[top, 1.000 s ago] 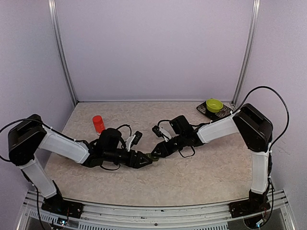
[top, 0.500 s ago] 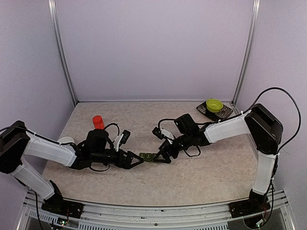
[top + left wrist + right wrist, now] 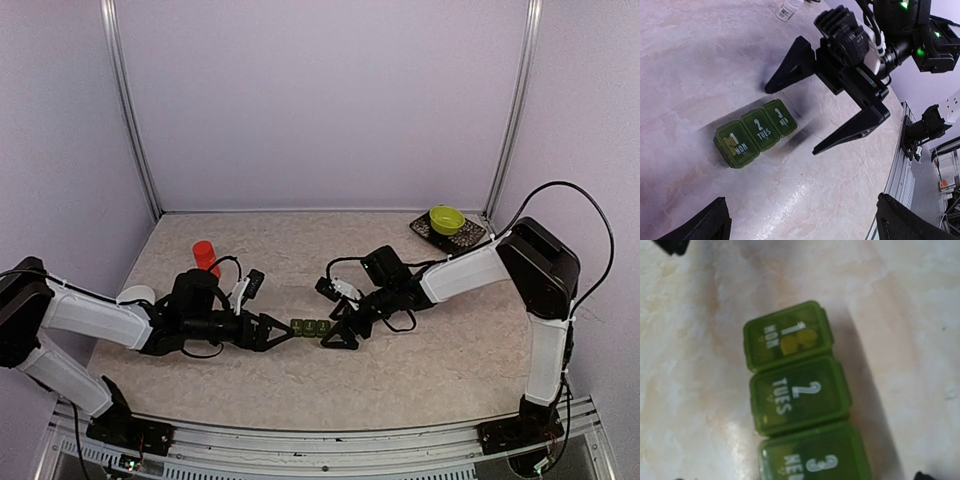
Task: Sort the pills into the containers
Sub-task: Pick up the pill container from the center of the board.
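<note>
Now the dark green strip of containers (image 3: 310, 327) is lying flat on the marbled table (image 3: 430, 370) with its lids shut and numbered 1 to 3, something yellow showing through the MON lid. Both arms are reaching in low from opposite sides. The left gripper (image 3: 280, 332) and right gripper (image 3: 333, 328) are standing spread wide just off its ends, holding nothing.

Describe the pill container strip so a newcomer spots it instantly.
On the beige table, look near its middle, right of the red cylinder, left of the yellow-green bowl. The strip is flat, dark green, three joined square lids marked MON, TUES, WED.
</note>
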Tool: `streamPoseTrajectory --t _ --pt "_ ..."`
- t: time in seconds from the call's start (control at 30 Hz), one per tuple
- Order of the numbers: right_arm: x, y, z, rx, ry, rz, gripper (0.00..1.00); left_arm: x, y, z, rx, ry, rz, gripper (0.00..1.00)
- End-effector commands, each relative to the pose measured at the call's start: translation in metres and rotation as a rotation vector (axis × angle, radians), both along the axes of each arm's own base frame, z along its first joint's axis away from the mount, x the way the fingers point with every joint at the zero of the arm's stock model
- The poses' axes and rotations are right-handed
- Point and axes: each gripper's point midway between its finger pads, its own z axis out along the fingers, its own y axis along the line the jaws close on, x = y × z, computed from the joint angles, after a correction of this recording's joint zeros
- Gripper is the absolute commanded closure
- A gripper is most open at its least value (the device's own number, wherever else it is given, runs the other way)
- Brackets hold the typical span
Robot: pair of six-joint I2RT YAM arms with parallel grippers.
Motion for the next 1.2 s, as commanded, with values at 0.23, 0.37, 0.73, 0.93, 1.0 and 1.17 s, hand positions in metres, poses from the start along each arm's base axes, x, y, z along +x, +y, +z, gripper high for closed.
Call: streamPoseTrajectory --t 0.23,0.37,0.73,0.93,1.0,1.17 --pt "0.005 -0.001 0.014 0.103 0.188 -0.088 0.11 0.058 -0.003 -0.026 0.113 0.08 0.151 0.01" --pt "0.01 -0.001 0.006 0.087 0.273 -0.146 0.18 0.056 -0.007 -0.037 0.102 0.107 0.145 0.03" --pt "0.021 0.004 -0.014 0.033 0.311 -0.179 0.35 0.047 -0.011 -0.044 0.129 0.1 0.131 0.05" --pt "0.016 0.0 -0.027 0.003 0.309 -0.155 0.41 0.046 -0.009 -0.044 0.126 0.099 0.134 0.05" --pt "0.011 0.0 -0.031 0.002 0.318 -0.137 0.42 0.046 -0.007 -0.044 0.127 0.099 0.138 0.05" --pt "0.004 0.0 -0.04 -0.011 0.331 -0.118 0.44 0.046 -0.004 -0.044 0.126 0.102 0.144 0.04"
